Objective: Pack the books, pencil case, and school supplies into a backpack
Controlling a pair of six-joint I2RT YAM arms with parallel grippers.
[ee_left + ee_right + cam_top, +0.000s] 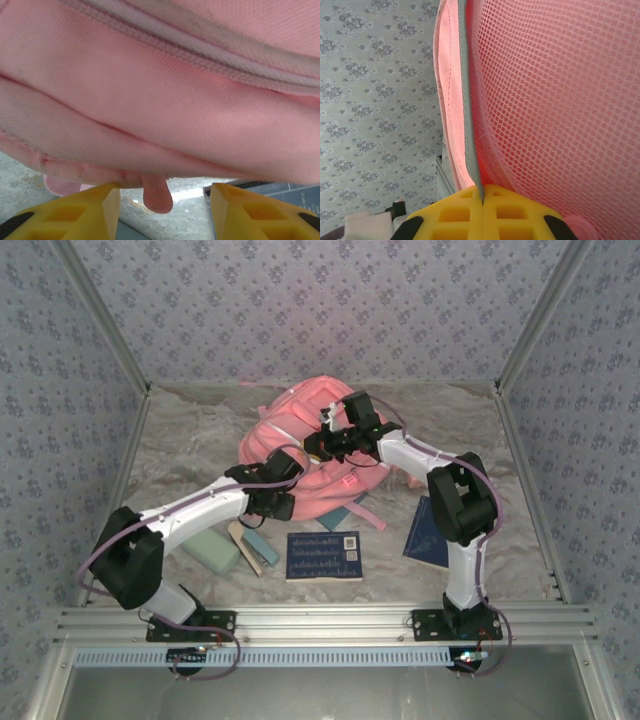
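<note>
Right gripper point(482, 192) is clamping shut on the backpack point(290, 428) at its grey-trimmed edge; left gripper point(165, 192) is hovering with fingers apart at the near hem. We are seeing the backpack lying mid-table, its long axis obscured by arms, with bare marbled table point(190, 440) left and behind and patterned walls point(320, 300) around.

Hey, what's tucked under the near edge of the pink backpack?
A teal-blue book sticks out from beneath the backpack at its near edge. How far it runs underneath, and anything else there, is hidden by the fabric.
</note>
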